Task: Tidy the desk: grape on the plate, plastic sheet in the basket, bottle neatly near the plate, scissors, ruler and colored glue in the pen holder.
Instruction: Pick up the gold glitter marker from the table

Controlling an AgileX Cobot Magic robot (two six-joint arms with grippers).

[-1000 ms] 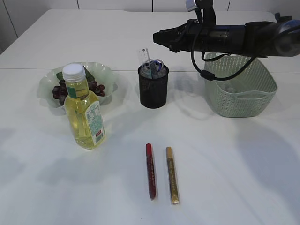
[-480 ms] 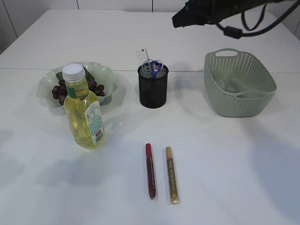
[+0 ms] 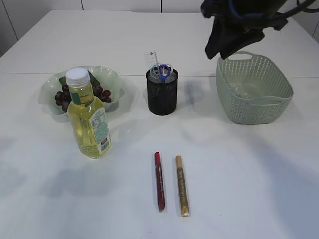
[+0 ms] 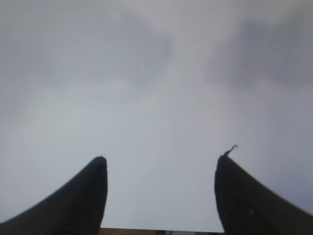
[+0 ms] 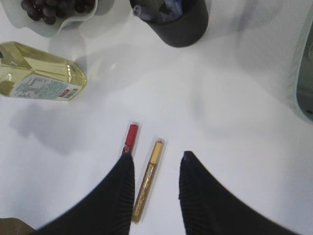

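Note:
The yellow bottle (image 3: 89, 119) stands upright in front of the pale plate (image 3: 113, 79), which holds the dark grapes (image 3: 65, 94). The black mesh pen holder (image 3: 162, 94) contains the blue-handled scissors (image 3: 162, 71) and the clear ruler (image 3: 150, 57). Two colored glue pens lie on the table, one red (image 3: 159, 180) and one gold (image 3: 182, 185). My right gripper (image 5: 157, 157) is open and empty, high above them; the gold glue pen (image 5: 146, 188) shows far below between its fingers. My left gripper (image 4: 161, 160) is open over bare table. Something clear glints in the basket (image 3: 254, 107); I cannot tell whether it is the plastic sheet.
My right arm (image 3: 234, 25) hangs at the top right, over the back left rim of the green basket. White table (image 3: 249, 174) stretches to the right of the glue pens. The left arm is out of the exterior view.
The right arm, stretched level above the pen holder and basket a second ago, has lifted and swung to point downward near the basket's back left. Nothing on the table has moved.

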